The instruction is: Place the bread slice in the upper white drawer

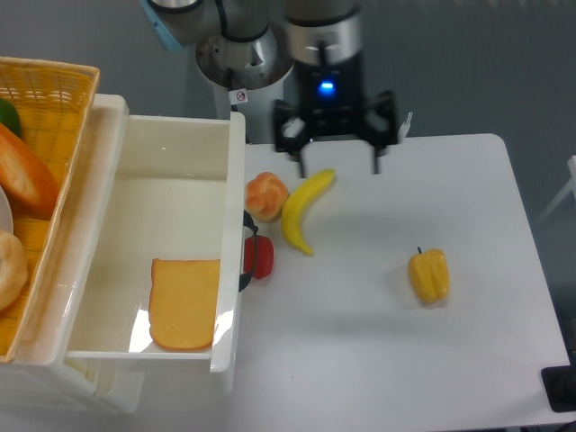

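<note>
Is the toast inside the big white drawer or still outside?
Inside. The bread slice lies flat on the floor of the upper white drawer.

Bright, even light; sharp focus

One bread slice [184, 304], one banana [303, 211], one yellow pepper [429, 275], one bread roll [266, 195], one red item [260, 257], possibly an apple.
</note>
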